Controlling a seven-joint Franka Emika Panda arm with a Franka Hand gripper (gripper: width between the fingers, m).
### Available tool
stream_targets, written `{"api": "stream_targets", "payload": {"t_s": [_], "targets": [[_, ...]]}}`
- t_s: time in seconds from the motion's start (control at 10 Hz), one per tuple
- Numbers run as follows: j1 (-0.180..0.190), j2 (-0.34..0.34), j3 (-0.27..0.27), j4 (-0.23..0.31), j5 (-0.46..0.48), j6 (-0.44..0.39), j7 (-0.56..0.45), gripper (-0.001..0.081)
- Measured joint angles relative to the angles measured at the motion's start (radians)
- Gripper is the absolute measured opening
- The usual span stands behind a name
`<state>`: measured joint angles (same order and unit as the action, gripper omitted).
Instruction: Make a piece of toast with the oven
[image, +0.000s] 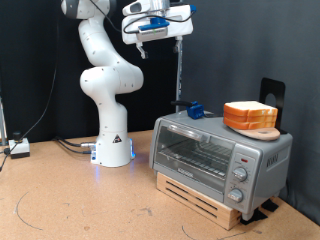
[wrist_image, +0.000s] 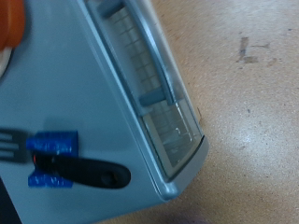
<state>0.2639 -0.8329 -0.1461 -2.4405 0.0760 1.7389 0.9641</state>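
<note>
The silver-grey oven (image: 205, 152) stands on a wooden slat base at the exterior view's right, its glass door shut. A pile of bread slices (image: 250, 115) lies on a wooden board on the oven's top; no single slice lies apart from it. My gripper (image: 141, 48) hangs high above the table, up and to the left of the oven, with nothing between its fingers. The wrist view looks down on the oven's top (wrist_image: 84, 93) and glass door (wrist_image: 154, 75); the fingers do not show there.
A blue-and-black tool (image: 194, 110) lies on the oven's top, also in the wrist view (wrist_image: 56, 161). A column of knobs (image: 240, 176) is on the oven's front. A black stand (image: 271, 95) is behind the bread. Cables and a small box (image: 18, 147) lie at the left.
</note>
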Motion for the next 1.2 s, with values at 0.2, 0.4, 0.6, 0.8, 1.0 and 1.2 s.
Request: {"api": "stream_targets", "payload": {"t_s": [0.2,0.4,0.6,0.8,1.0,1.2], "targets": [[0.015,0.029,-0.039,-0.001,-0.011,0.013,-0.074,0.0807],[0.007,0.051,-0.03,0.0,-0.011,0.029,-0.077,0.0807],[0.022,0.053,-0.058,-0.003,0.026,0.005,-0.16,0.0807],[0.028,0.071,-0.095,-0.024,0.048,0.021,-0.239,0.0807],[0.027,0.123,-0.127,-0.055,0.046,0.086,-0.297,0.0807],[0.027,0.186,-0.152,-0.074,0.046,0.137,-0.358,0.0807]]}}
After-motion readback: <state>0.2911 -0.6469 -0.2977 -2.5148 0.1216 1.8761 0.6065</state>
